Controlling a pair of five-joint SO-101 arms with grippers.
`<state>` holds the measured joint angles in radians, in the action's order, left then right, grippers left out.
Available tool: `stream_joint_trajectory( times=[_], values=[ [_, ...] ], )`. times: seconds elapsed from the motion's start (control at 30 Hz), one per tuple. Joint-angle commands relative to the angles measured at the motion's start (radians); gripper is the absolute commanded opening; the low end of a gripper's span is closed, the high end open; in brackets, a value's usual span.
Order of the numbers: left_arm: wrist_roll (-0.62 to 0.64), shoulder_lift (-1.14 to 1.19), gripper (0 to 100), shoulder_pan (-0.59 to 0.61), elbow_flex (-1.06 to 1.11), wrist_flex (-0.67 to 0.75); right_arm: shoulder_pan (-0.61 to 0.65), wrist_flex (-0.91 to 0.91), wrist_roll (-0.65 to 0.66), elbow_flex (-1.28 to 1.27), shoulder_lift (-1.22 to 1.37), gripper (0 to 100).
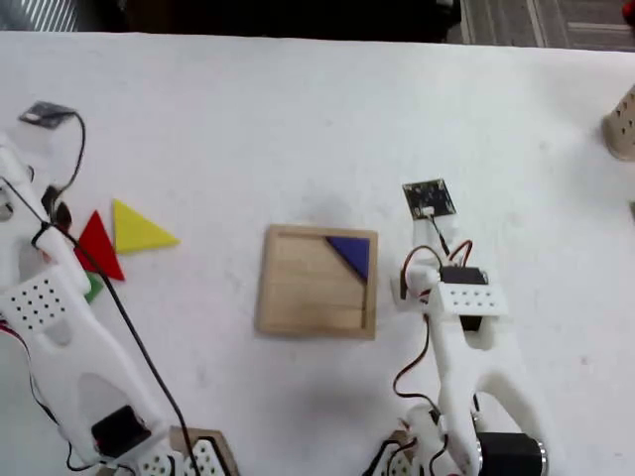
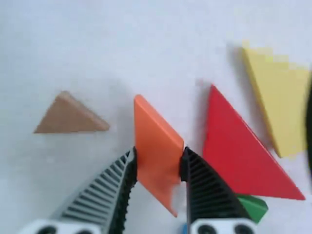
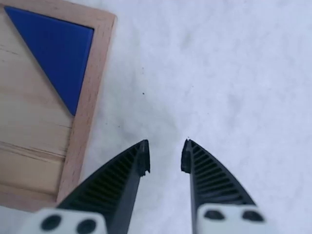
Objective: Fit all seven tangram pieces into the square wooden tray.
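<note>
The square wooden tray (image 1: pixel 298 307) lies mid-table with a blue triangle (image 1: pixel 352 253) in its far right corner. In the right wrist view my right gripper (image 3: pixel 165 156) stands open over bare table just beside the tray's frame (image 3: pixel 85 112), near the blue triangle (image 3: pixel 53 44). My left gripper (image 2: pixel 158 158) is shut on an orange parallelogram (image 2: pixel 156 146), one finger on each long side. Around it lie a red triangle (image 2: pixel 239 151), a yellow triangle (image 2: pixel 280 102), a small tan triangle (image 2: pixel 68 117) and a green piece (image 2: pixel 253 207). The red (image 1: pixel 97 243) and yellow (image 1: pixel 137 228) triangles sit at the table's left.
The left arm (image 1: pixel 50 317) covers part of the piece cluster. The right arm (image 1: pixel 466 297) stands just right of the tray. A tan cone-like object (image 1: pixel 620 124) is at the far right edge. Open white table stretches behind the tray.
</note>
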<state>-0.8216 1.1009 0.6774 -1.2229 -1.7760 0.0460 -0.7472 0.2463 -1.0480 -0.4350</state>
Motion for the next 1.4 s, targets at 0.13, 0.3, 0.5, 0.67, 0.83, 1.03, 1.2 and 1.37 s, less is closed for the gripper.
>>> stream_joint_trajectory(
  times=[0.13, 0.3, 0.5, 0.67, 0.83, 1.03, 1.2, 1.37],
  values=[
    [0.238, -0.179, 4, -0.036, -0.063, -0.015, -0.012, 0.018, 0.017, 0.006, -0.030, 11.8],
    [0.318, -0.395, 4, -0.074, 0.198, -0.015, -0.012, 0.039, 0.017, 0.002, -0.028, 11.8],
    [0.362, -0.707, 4, -0.194, 0.651, -0.011, -0.012, 0.039, 0.017, 0.002, -0.028, 11.8],
    [0.384, -0.920, 4, -0.372, 0.977, 0.005, -0.012, 0.039, 0.017, 0.002, -0.028, 11.8],
    [0.496, -1.087, 4, -0.538, 1.234, 0.129, -0.013, 0.039, 0.017, 0.000, -0.028, 11.8],
    [0.652, -1.213, 4, -0.746, 1.465, 0.305, -0.016, 0.039, 0.017, 0.000, -0.028, 11.8],
    [0.779, -1.218, 4, -0.894, 1.637, 0.512, -0.018, 0.039, 0.017, 0.000, -0.028, 11.8],
    [0.844, -1.218, 5, -1.027, 1.760, 0.674, -0.018, 0.039, 0.017, 0.000, -0.028, 11.8]
  ],
)
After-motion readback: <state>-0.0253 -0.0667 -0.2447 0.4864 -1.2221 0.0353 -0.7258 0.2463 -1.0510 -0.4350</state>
